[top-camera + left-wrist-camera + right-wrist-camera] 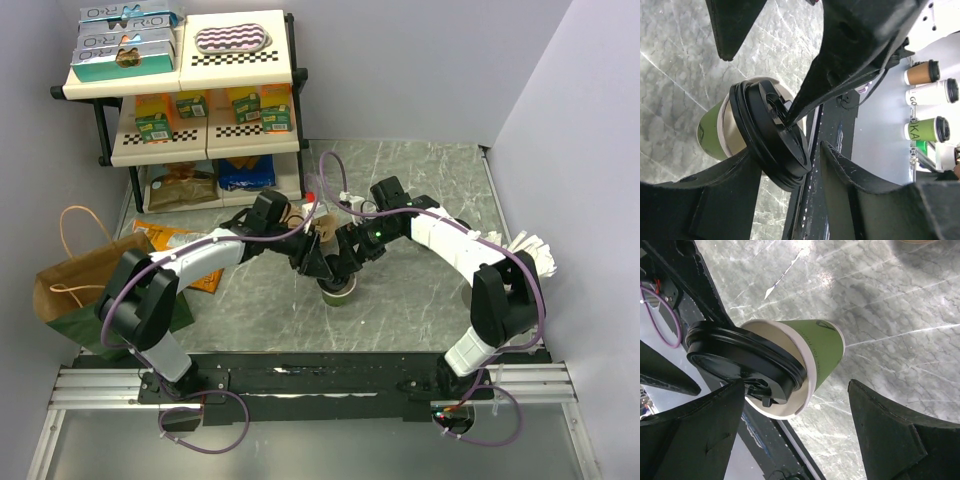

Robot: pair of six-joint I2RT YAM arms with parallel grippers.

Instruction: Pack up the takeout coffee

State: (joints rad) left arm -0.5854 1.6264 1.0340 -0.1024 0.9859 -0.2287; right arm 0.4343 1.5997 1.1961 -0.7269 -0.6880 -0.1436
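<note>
Takeout coffee (822,352) stands on the marble table (890,300) between the fingers of the right claw (796,385). That claw gapes wide and grips nothing: its one finger stands clear of the green wall, while the tip of the other meets the black lid (740,357). The lid sits askew, one edge on the cream rim and the other overhanging toward the left claw (790,150). This claw stands about half open, its two fingers standing on either side of the lid, just above the cup's mouth.
</note>
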